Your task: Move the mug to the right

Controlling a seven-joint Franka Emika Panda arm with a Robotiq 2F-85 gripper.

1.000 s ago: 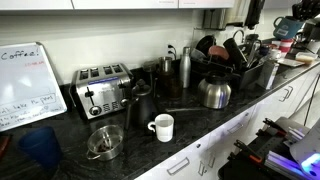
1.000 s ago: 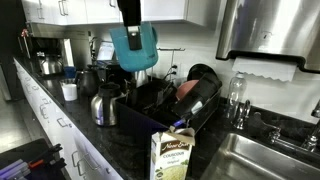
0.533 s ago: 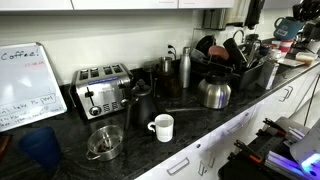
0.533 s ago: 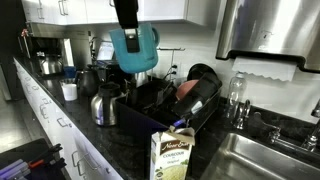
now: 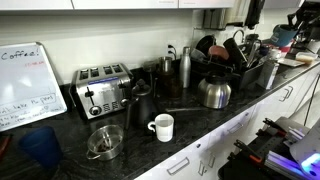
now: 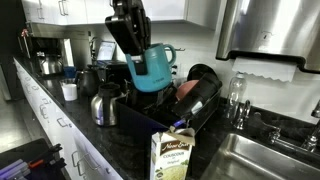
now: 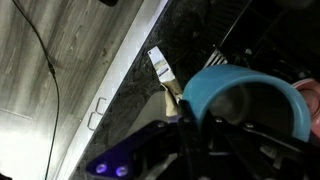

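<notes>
Teal glazed ceramic fills the right half of the wrist view, nearest the lens: the mug (image 7: 245, 100) shows its open mouth and dark inside, with the dark fingers of the end effector rising from the lower edge to meet its rim on the left. The jaws look closed down to the thickness of the mug's wall, apparently one finger inside and one outside, though the contact itself is in shadow. In an exterior view the end effector (image 6: 137, 48) reaches down from the upper middle of the frame and carries the mug (image 6: 152, 70) clear of everything, tilted, handle towards the right of the frame. It hangs above the dish rack (image 6: 190, 108) and touches nothing below. Such a mug is, by my judgement, stiff, fairly light when empty, smooth enough to slip, and apt to chip if dropped. A pinch on the wall near the rim suits it, since the handle is too narrow a target. Below, at the front of the dark stone countertop (image 6: 100, 140), stands a carton (image 6: 172, 158). Behind it sits the steel kettle (image 6: 107, 105), and farther back, at middle left, a white mug (image 6: 68, 90).
</notes>
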